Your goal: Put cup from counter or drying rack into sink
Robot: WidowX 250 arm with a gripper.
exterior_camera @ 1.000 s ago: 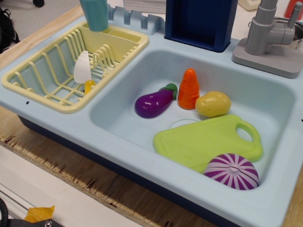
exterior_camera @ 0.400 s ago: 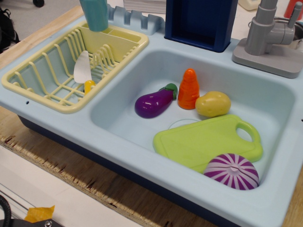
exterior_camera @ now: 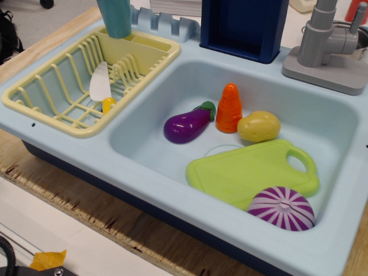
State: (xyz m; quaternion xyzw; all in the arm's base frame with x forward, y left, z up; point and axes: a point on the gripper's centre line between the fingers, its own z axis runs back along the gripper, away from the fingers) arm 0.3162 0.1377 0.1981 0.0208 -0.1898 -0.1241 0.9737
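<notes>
So the cup (exterior_camera: 117,17) is standing upright in the far corner of the drying rack (exterior_camera: 34,98), by the cutlery compartment, top cut off by the frame. No gripper in view at all, so I can't tell if it's open or clenched.

Things I'd worry about: those rack ribs and the toy knife (exterior_camera: 100,83) just near it could snag on the way out. And the sink (exterior_camera: 144,155) is crowded: eggplant (exterior_camera: 187,125), carrot (exterior_camera: 229,108), potato (exterior_camera: 259,126), cutting board (exterior_camera: 253,172), onion (exterior_camera: 281,208). Drop the cup on any of those and it probably tips or rolls.
</notes>
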